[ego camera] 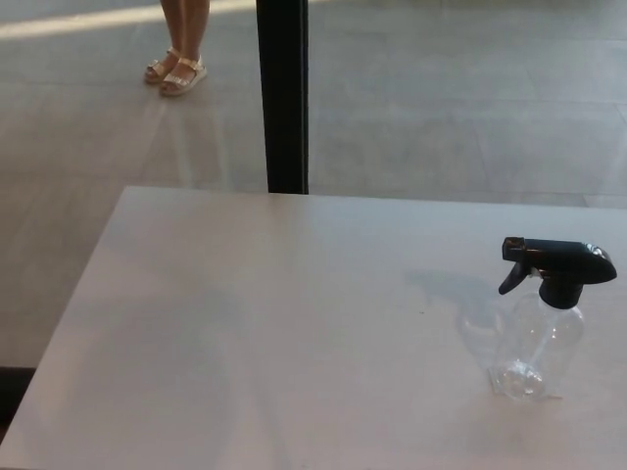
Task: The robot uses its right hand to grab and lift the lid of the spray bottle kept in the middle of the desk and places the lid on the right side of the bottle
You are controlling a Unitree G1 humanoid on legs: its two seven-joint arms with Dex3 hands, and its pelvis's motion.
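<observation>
A clear plastic spray bottle (pixel 537 348) stands upright on the pale grey desk (pixel 274 323), towards its right side. Its black trigger lid (pixel 560 266) sits on the bottle's neck, nozzle pointing left. Neither of my hands nor any part of my arms shows in the head view.
A black vertical post (pixel 283 95) rises behind the desk's far edge. A person's legs in light sandals (pixel 176 70) stand on the grey floor at the far left. The desk's left edge runs diagonally from the far corner (pixel 125 190) towards the near left.
</observation>
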